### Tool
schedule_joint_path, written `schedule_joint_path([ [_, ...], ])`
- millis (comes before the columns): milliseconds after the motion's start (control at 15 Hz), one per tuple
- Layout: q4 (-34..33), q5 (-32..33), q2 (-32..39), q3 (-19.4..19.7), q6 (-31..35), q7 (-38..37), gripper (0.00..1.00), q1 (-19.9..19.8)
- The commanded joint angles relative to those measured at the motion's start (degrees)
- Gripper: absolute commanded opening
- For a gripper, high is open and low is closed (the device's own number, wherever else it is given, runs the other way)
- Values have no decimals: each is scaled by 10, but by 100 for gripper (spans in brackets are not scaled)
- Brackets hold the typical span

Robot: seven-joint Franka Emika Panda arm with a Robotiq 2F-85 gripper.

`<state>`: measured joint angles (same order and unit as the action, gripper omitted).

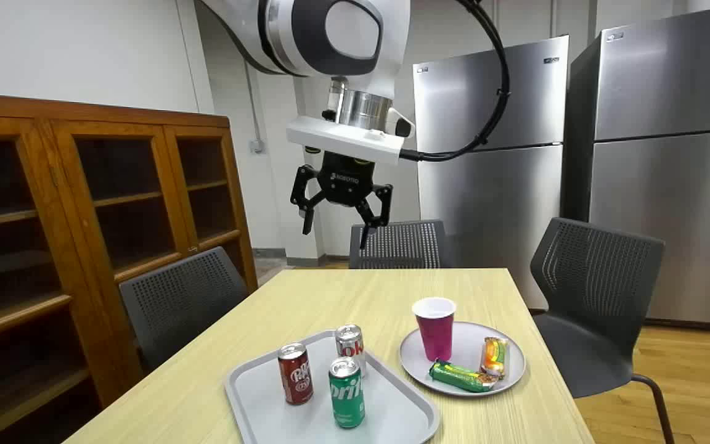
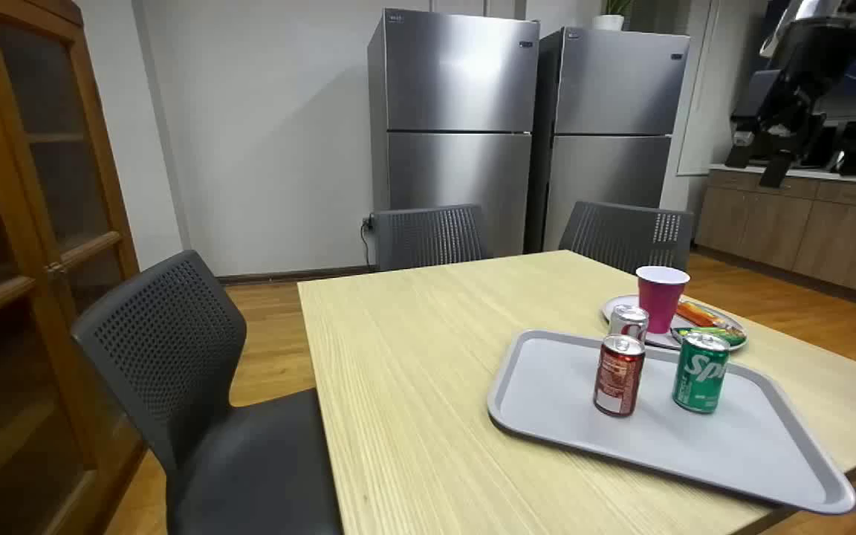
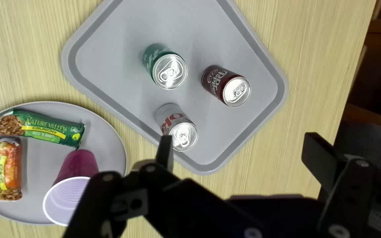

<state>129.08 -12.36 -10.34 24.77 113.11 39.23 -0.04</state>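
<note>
Black and angular, the gripper (image 1: 335, 232) hangs high over the pale, wood-grained table (image 1: 330, 302) in an exterior view, its hinged jaws released and spread wide. Below, a smooth grey tray (image 1: 392, 425) with rounded corners carries, all upright and metal-topped, a dark red can (image 1: 296, 374), a silver can (image 1: 350, 349) and a green can (image 1: 347, 394). Just beside it, a round plate (image 1: 415, 357) bears a flared magenta cup (image 1: 435, 333), plus a green bar (image 1: 461, 376) and an orange bar (image 1: 494, 356) in glossy wrappers.

In an exterior view, brushed-steel fridges (image 2: 458, 82) gleam behind perforated chairs (image 2: 175, 334); the gripper looms dark at the upper right, well apart from the cans, and the silver can tucks in behind the dark red can, its lower part hidden.

Down to the wrist view: blunt fingers (image 3: 317, 158) stand well apart, one tip overlapping the silver can's edge from this angle. Ring-pull lids flare under the light, the cup shows a ribbed, whitish inside, and the green bar lies near the plate's rim.
</note>
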Motion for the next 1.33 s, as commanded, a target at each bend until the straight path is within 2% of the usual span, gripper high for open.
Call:
schedule_joint_path([
  [0,-1,-7,3,-34,-2,5,100,-35],
  [600,-7,-16,20,-44,6,4,100,-46],
  [1267,-53,-60,120,-75,71,14,100,-73],
])
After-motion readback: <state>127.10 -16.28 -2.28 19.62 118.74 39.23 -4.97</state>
